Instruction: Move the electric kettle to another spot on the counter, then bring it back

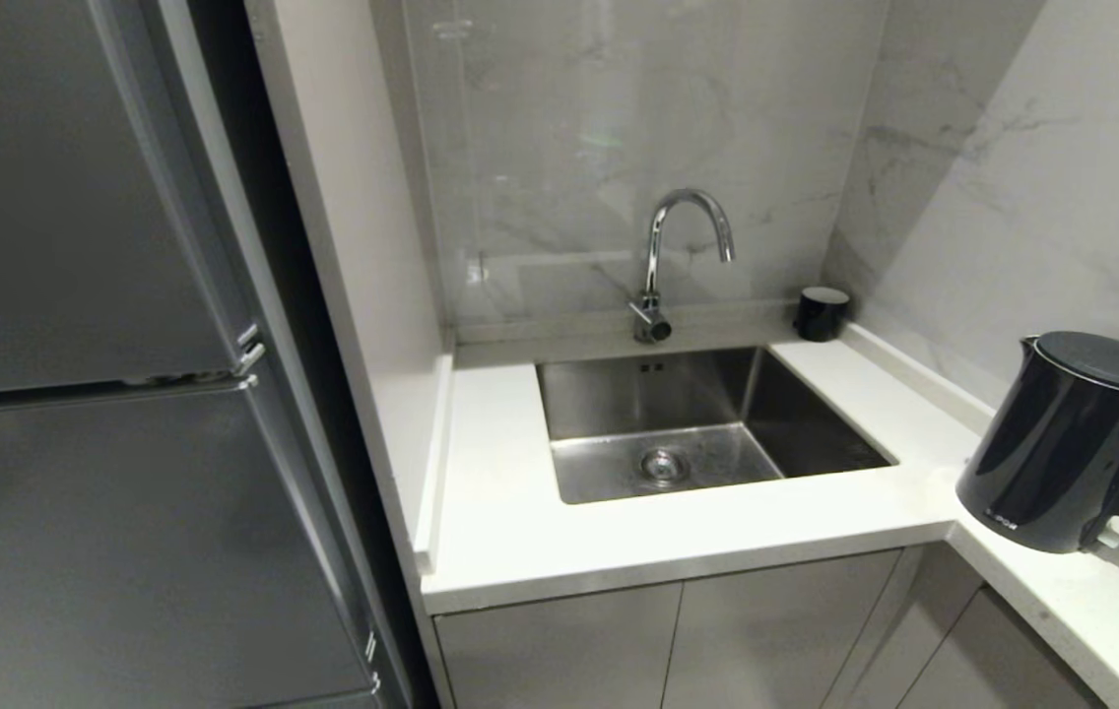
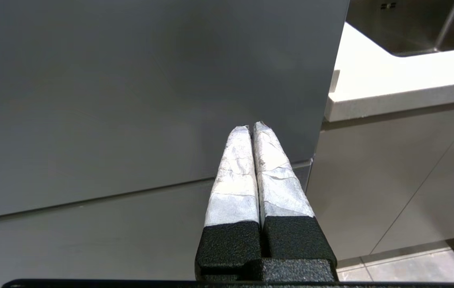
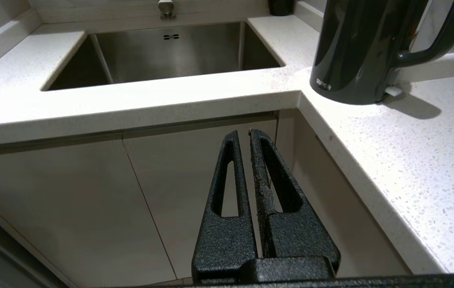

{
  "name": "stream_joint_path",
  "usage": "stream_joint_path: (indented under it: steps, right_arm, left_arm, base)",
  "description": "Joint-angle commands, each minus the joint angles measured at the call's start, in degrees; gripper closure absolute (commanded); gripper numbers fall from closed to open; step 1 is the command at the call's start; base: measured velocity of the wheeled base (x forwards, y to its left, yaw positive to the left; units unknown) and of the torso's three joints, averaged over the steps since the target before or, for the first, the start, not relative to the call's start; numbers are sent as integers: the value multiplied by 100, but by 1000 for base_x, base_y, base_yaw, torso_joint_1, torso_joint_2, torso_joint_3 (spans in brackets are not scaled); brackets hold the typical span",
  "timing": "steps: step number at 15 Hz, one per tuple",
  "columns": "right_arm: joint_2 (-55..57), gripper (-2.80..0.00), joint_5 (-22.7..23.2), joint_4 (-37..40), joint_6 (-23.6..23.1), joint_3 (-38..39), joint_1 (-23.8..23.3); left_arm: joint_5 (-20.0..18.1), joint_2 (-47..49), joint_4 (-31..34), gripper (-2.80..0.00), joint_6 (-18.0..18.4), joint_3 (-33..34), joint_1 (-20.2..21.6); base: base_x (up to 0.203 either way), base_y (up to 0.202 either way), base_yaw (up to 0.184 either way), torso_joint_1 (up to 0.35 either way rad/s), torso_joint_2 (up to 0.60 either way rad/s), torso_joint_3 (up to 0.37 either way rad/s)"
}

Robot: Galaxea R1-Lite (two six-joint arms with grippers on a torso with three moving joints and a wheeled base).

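The electric kettle (image 1: 1072, 443) is tall, glossy and black, with a flat lid and a loop handle. It stands upright on the white speckled counter (image 1: 678, 537) at the inner corner, right of the sink; the right wrist view shows the electric kettle (image 3: 355, 52) with white lettering near its base. Neither arm shows in the head view. My right gripper (image 3: 243, 132) hangs shut and empty below the counter (image 3: 391, 132) edge, in front of the cabinet doors. My left gripper (image 2: 252, 127) is shut and empty, low before the grey fridge door.
A steel sink (image 1: 688, 423) with a chrome tap (image 1: 663, 261) is set into the counter. A small black cup (image 1: 822, 313) stands in the back corner. A tall grey fridge (image 1: 97, 394) fills the left. Pale cabinet doors (image 1: 658, 645) run under the counter.
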Motion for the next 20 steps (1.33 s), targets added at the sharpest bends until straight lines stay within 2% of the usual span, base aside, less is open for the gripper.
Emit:
stream_joint_path:
  steps: [1,6,9,20]
  right_arm:
    - [9,0,2,8,-2,0,0]
    - [0,0,2,1,-11,0,0]
    - [0,0,2,6,-2,0,0]
    - [9,0,-7,-1,59,0,0]
  left_arm:
    - [-9,11,17,0,2,-10,-3]
    - [-10,7,28,0,-33,-10,-8]
    - [228,7,10,0,-499,-10,-6]
    - [237,7,-7,0,-490,-10,2]
  base:
    - [0,0,0,-130,348,223]
    - [0,0,0,-126,364,231]
    - [0,0,0,-169,490,320]
    - [0,0,0,-131,520,383]
